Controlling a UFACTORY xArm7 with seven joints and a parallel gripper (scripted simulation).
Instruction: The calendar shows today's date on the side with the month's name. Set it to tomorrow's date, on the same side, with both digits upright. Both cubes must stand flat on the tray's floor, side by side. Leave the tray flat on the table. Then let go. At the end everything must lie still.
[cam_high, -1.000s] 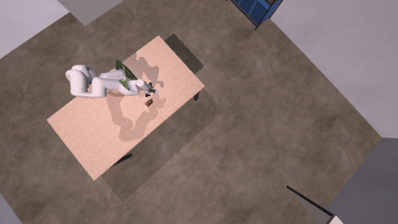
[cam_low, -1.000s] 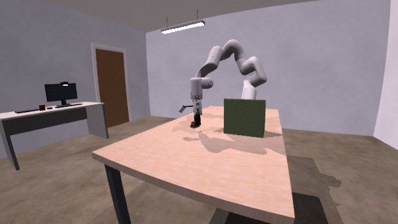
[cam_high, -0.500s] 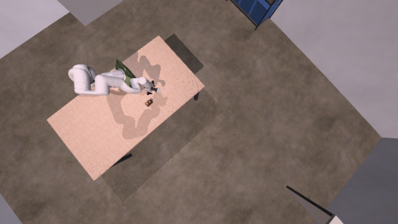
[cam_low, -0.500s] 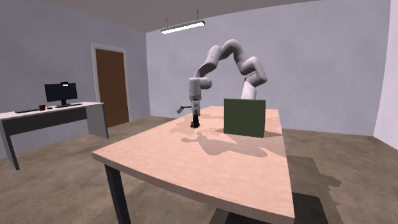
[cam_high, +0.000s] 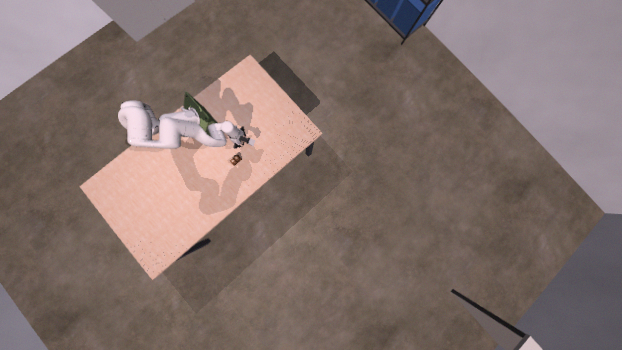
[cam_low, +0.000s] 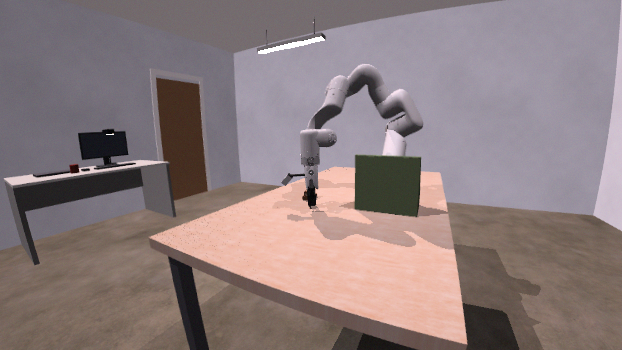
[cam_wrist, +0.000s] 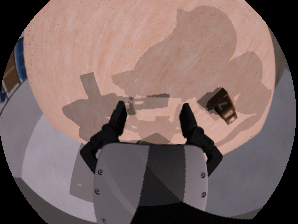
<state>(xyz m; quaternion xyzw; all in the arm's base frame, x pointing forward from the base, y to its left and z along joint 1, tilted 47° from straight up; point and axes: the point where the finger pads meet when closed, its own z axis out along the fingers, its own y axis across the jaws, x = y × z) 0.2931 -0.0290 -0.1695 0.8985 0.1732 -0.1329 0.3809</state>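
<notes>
The calendar is a small dark brown block on the table, with pale marks facing the wrist camera. The marks are too small and slanted to read surely, and the tray and the two cubes cannot be told apart. My gripper is open, with nothing between its fingers. It points down above the table. The calendar lies outside the fingers, beyond the right-hand one in the wrist view. In the exterior view the gripper partly hides the calendar.
The light wooden table bears the arm. A dark green upright panel stands on it beside the arm, near one long edge. The calendar is nearer the opposite long edge. Arm shadows fall around the calendar.
</notes>
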